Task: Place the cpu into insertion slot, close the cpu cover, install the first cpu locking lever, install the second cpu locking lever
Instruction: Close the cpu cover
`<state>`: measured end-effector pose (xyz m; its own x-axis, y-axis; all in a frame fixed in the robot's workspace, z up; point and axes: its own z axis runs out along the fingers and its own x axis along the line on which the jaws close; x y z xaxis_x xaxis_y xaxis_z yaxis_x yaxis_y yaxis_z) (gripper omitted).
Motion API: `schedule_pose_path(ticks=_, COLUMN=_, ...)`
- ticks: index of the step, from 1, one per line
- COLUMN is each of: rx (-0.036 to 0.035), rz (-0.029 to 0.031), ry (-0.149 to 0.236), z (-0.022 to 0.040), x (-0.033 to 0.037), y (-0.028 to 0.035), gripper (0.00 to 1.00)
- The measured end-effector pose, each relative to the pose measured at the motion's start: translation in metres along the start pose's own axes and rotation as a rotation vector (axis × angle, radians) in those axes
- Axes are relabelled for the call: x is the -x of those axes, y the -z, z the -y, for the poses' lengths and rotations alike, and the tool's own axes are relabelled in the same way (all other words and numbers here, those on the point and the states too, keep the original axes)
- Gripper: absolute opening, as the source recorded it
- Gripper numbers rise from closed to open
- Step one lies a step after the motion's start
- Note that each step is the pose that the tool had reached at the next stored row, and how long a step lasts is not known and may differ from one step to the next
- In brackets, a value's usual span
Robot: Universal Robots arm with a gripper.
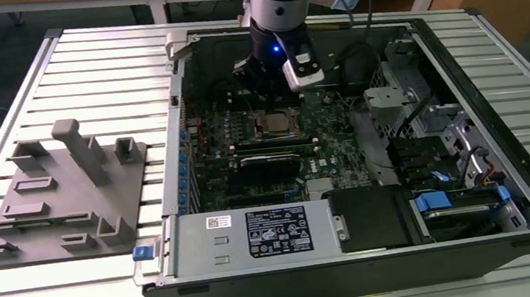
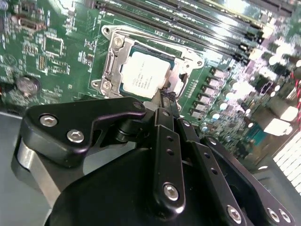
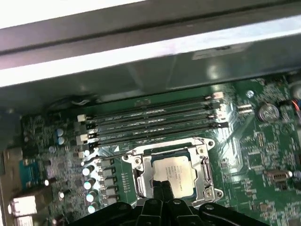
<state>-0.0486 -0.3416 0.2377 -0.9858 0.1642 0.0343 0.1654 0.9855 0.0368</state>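
Observation:
The cpu (image 2: 143,75) lies flat in the insertion slot (image 2: 109,70) on the green motherboard, its silver-grey top facing up. The cpu cover (image 2: 184,69) lies down around it as a thin silvery frame, with the chip showing through its window. My gripper (image 2: 165,96) hovers at one edge of the socket, its black fingers pressed together and nothing visible between them. In the first wrist view the fingertips overlap the near edge of the cpu (image 3: 173,172) and the cover (image 3: 205,165). In the exterior view the gripper (image 1: 261,93) stands just behind the cpu (image 1: 273,122) inside the open computer case.
Long black memory slots (image 3: 155,123) run beside the socket. The case wall (image 3: 155,47) rises close behind them. A drive cage and cables (image 1: 420,117) fill the exterior view's right side of the case. A grey fixture block (image 1: 63,195) sits on the slatted table at the exterior view's left.

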Motion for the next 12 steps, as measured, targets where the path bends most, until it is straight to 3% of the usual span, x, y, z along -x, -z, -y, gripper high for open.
schedule_pose_path(ticks=4, rx=-0.0014, rz=-0.0001, ry=0.041, z=0.0001, x=-0.0001, y=-0.002, gripper=0.11)
schedule_pose_path(ticks=12, rx=-0.0018, rz=0.0007, ry=0.043, z=0.0002, x=-0.0005, y=-0.0046, gripper=0.11)
